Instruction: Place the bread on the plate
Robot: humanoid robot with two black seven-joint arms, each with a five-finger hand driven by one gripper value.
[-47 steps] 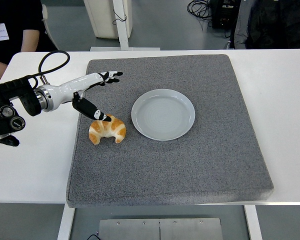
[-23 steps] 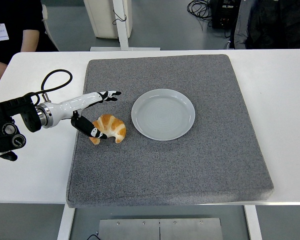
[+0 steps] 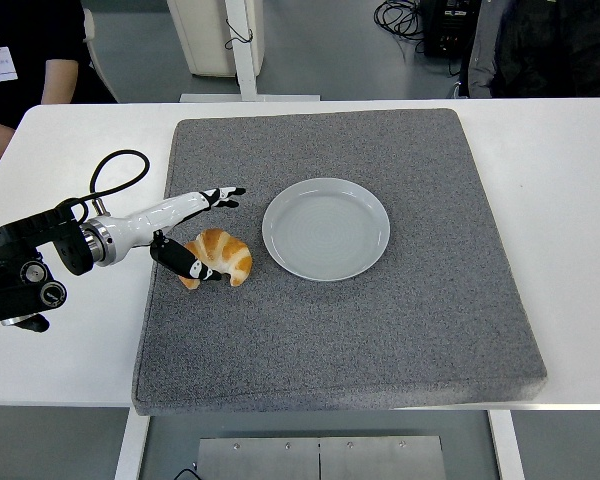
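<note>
Grey felt matting (image 3: 380, 330) covers the white table, with the golden crescent-shaped bread roll (image 3: 220, 256) lying just left of the empty pale-blue round plate (image 3: 326, 228). Since half a second ago the robot's left hand (image 3: 192, 232) has settled lower around the roll (thumb against its near-left side, fingers spread above it), not yet closed; the roll has barely shifted.

Mat (image 3: 380, 330) rough grey felt-like cloth; plate (image 3: 326, 228) smooth, glossy; bread (image 3: 220, 256) glazed crust

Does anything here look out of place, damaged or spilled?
Nothing stands out. The bread lies whole on the grey mat, left of the empty plate. The left hand is at the bread, not closed on it. No crumbs or spills show.
</note>
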